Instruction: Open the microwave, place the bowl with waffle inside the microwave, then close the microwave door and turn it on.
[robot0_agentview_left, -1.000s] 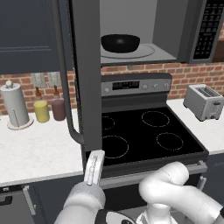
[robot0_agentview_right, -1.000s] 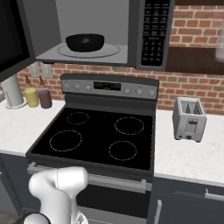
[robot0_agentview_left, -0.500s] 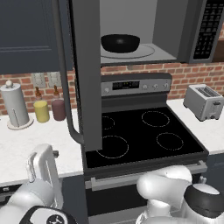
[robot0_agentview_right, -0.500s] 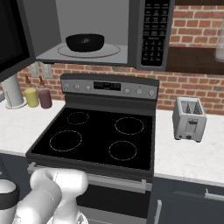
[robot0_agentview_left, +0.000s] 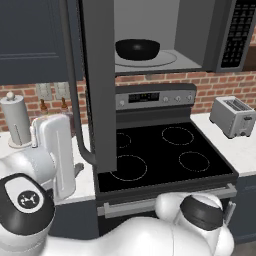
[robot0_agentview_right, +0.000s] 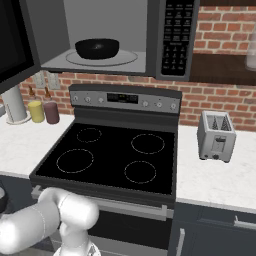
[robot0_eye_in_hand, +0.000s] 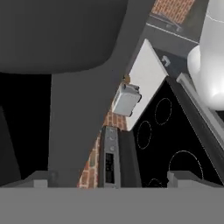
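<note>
Tool open: tips set wide apart at the bottom of the hand view, clamped on nothing, no contact with any item. Aimed along the stove, with the stove's control panel seen between the tips and the toaster further off. Hand view rolled, so the stove and the surface run up the picture on a slant. In the left base view, held low at the left, just beside the lower end of the door handle, apart from it as far as can be told.

Microwave mounted above the stove, cavity exposed, facing the robot. Door swung fully out on its left hinge, seen nearly edge-on in the left base view, long axis vertical. Handle a long bar, upright, curving in to the door at its lower end. Keypad in a vertical strip at the right of the cavity.

Bowl placed inside the microwave, upright, mouth up, centred on the round turntable. Black, round, with no long axis. Contents not discernible past the rim from either base view.

Toaster on the surface right of the stove, slots up, well apart from the tool. Paper towel roll upright on the surface left of the stove, with two small jars standing beside it against the brick wall.
</note>
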